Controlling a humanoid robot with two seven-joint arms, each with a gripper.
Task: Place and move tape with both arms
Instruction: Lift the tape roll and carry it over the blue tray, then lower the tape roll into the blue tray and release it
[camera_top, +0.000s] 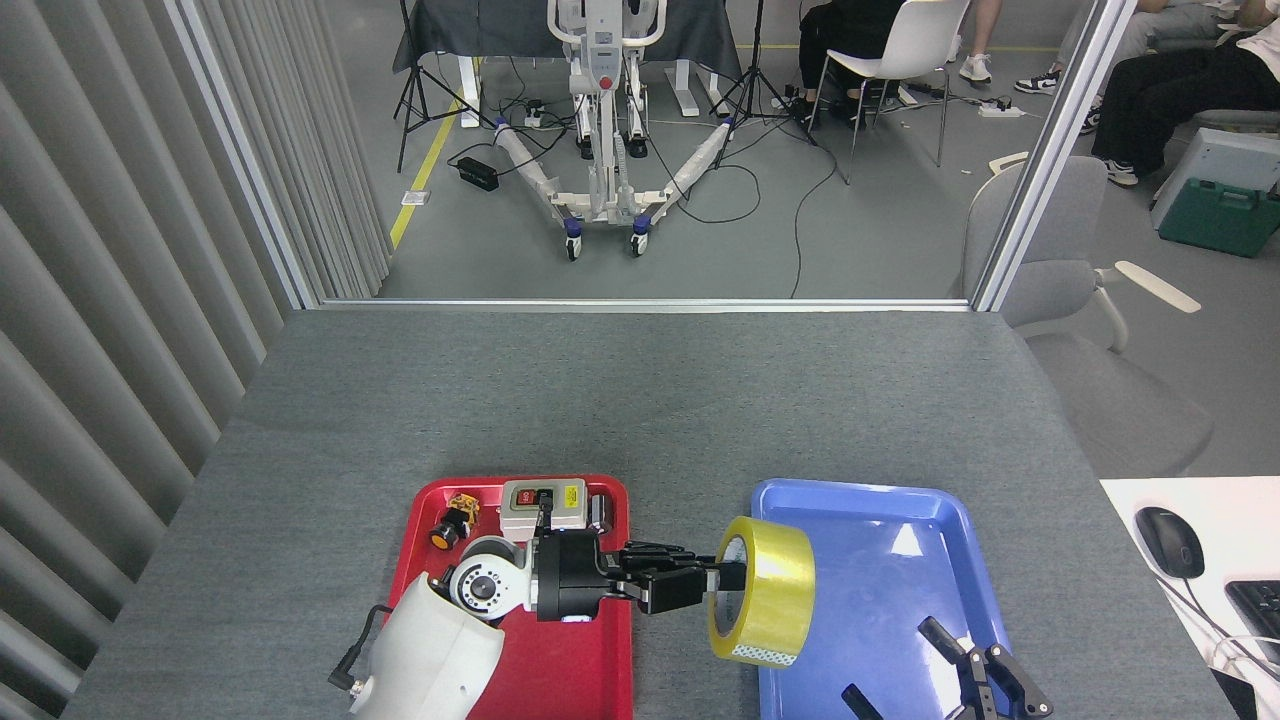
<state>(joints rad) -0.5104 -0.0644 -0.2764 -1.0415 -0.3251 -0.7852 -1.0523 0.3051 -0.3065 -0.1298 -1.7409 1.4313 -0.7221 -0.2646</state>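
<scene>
- Over the left edge of the blue tray (960, 530), the tape (770, 590) hangs on edge in the air, clamped by the left gripper (722, 583), whose fingers reach into its core.
- At the tray's near right corner, the right gripper (925, 665) shows dark fingers spread wide, holding nothing.
- On the red tray (590, 670) behind the left arm sit a grey switch box (545, 497) and a small orange part (452, 520).
- Both trays rest on the grey table (640, 400).

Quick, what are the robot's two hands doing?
Left gripper: shut on the tape.
Right gripper: open, holding nothing.
</scene>
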